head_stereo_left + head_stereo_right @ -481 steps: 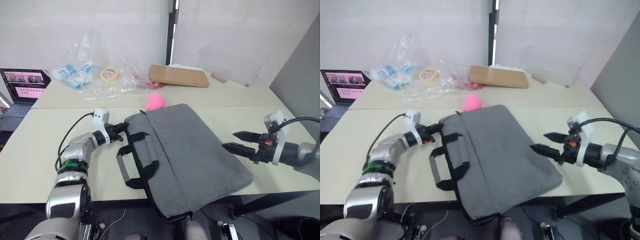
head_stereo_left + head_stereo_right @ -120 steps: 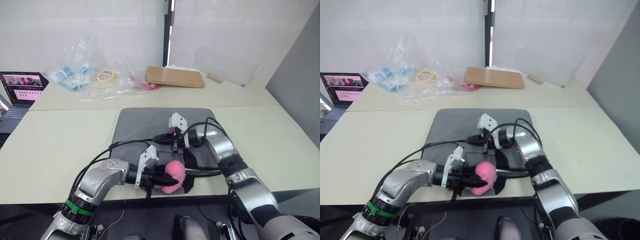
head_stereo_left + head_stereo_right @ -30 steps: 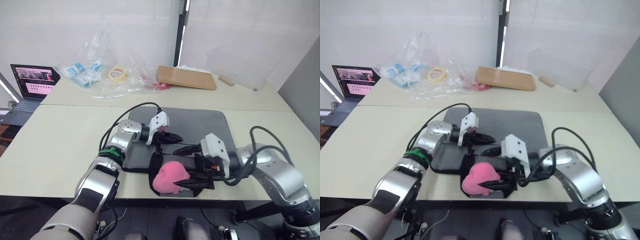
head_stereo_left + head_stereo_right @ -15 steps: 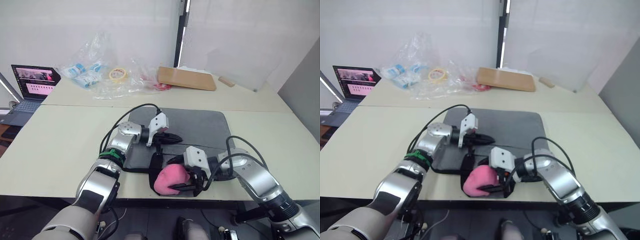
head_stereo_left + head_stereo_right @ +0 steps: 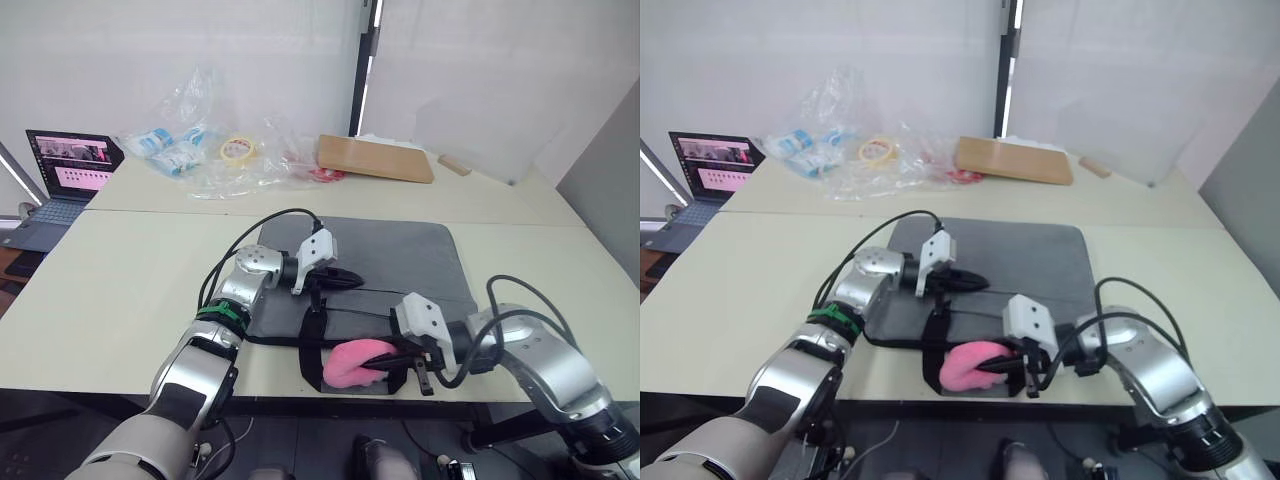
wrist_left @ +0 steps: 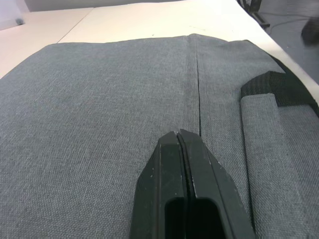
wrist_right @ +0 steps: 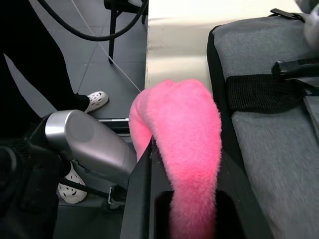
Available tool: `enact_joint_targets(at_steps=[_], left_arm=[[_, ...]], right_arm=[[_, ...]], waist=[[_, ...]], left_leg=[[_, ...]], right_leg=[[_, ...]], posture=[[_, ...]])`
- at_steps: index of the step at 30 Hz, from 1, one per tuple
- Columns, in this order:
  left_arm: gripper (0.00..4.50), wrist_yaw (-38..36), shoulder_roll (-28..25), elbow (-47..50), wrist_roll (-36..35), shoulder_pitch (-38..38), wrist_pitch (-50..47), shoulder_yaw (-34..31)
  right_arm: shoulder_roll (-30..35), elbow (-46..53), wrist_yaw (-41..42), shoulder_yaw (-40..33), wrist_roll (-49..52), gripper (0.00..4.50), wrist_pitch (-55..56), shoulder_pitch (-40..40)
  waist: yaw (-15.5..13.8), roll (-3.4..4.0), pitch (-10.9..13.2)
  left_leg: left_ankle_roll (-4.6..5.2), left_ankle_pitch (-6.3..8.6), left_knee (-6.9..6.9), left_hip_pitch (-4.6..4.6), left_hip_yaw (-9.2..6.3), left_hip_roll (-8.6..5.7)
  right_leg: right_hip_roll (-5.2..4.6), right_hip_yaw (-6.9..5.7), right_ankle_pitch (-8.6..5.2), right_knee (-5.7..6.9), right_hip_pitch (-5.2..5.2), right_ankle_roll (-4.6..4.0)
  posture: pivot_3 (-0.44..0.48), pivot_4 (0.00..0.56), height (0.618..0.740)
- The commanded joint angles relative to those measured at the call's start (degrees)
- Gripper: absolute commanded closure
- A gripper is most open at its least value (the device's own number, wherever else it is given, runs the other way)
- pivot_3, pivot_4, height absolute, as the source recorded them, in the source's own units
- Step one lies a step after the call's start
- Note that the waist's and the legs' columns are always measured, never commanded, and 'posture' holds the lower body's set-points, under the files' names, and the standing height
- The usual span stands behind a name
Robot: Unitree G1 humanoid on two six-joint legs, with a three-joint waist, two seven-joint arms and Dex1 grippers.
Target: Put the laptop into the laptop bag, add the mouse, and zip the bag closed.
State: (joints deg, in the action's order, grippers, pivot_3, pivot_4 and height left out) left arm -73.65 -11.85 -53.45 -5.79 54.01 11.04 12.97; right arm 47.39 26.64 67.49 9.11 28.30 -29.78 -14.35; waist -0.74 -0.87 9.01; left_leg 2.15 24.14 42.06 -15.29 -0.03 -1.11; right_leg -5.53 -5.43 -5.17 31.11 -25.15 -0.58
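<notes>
Right gripper squeezing the pink ball at the worktop's front edge; left gripper resting on the bag.

Left gripper (image 5: 352, 279): fingers pressed together, tips on top of the laptop bag (image 5: 400, 255), empty. Bag lies flat mid-worktop, near the front edge, black strap handles (image 5: 314, 330) toward the front. Right gripper (image 5: 392, 359) pinches the pink fluffy ball (image 5: 354, 364), squashed flat between its fingers, over the bag's front edge. Small dark laptop (image 5: 62, 172) at the far left corner.

Silver-grey metal arms with black cables, white wrist camera blocks, a green-black left forearm band, and black fingers (image 6: 182, 189).
</notes>
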Motion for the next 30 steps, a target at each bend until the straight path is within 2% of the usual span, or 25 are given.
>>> enact_joint_targets(at_steps=[1, 7, 13, 16, 19, 24, 30], left_arm=[[4.5, 1.09, -1.28, -4.84, 6.2, -4.14, -1.1, 3.88], [4.5, 0.8, -1.57, -4.47, 5.95, -5.04, -1.16, 3.79], [4.5, 0.51, -1.79, -4.05, 5.69, -5.99, -1.14, 3.68], [4.5, 0.24, -1.91, -3.45, 5.52, -6.18, -1.35, 3.59], [4.5, 0.19, -1.95, -3.38, 5.45, -5.88, -1.54, 3.46], [4.5, 0.26, -1.93, -3.64, 5.61, -5.57, -1.42, 3.54], [4.5, 0.25, -2.2, -3.95, 6.76, -5.85, -0.53, 4.53]], right_arm=[[3.53, 4.15, -0.92, -7.72, 5.11, 4.47, -4.41, 3.09], [6.69, 8.28, -3.83, -16.89, 11.3, 4.47, -9.93, 10.25], [5.86, 6.45, -8.55, -28.26, 19.61, 4.47, -16.53, 14.99], [6.48, 4.4, -8.91, -33.81, 20.01, 4.47, -16.96, 18.38], [6.63, -0.19, -7.78, -39.47, 18.35, 4.47, -16.22, 23.63], [6.33, -8.1, -5.27, -44.1, 14.91, 4.47, -12.1, 28.99], [4.63, -19.44, -6.0, -48.61, 15.4, 4.47, -10.88, 28.21]], waist=[[-0.08, -0.02, -0.1], [-0.09, 0.08, -0.38], [-0.31, 0.17, -0.6], [-0.58, 0.16, -0.71], [-1.04, 0.21, -0.75], [-1.11, 0.23, -0.83], [-1.15, 0.25, -0.92]], left_leg=[[0.02, 0.01, 0.0, 0.01, -0.01, 0.0], [0.01, 0.02, -0.01, 0.02, -0.04, 0.01], [0.01, 0.02, -0.02, 0.02, -0.04, 0.01], [0.02, 0.03, -0.06, 0.02, -0.07, 0.01], [0.08, 0.06, -0.07, 0.01, -0.05, -0.01], [0.23, 0.14, -0.07, 0.03, 0.02, -0.04], [0.38, 0.22, -0.07, 0.07, 0.04, -0.02]], right_leg=[[-0.01, 0.01, 0.0, -0.02, 0.01, 0.01], [-0.04, 0.01, 0.0, -0.05, 0.02, 0.05], [-0.1, 0.04, 0.0, -0.08, 0.03, 0.1], [-0.1, 0.02, -0.01, -0.11, 0.03, 0.13], [-0.11, 0.05, -0.03, -0.13, 0.04, 0.18], [-0.11, 0.13, -0.05, -0.15, 0.05, 0.18], [-0.12, 0.2, -0.21, -0.18, 0.07, 0.16]], posture=[[0.0, 0.15, 0.74], [0.0, 0.15, 0.74], [0.0, 0.15, 0.74], [0.0, 0.15, 0.74], [0.0, 0.15, 0.74], [0.0, 0.15, 0.74], [0.0, 0.15, 0.74]])
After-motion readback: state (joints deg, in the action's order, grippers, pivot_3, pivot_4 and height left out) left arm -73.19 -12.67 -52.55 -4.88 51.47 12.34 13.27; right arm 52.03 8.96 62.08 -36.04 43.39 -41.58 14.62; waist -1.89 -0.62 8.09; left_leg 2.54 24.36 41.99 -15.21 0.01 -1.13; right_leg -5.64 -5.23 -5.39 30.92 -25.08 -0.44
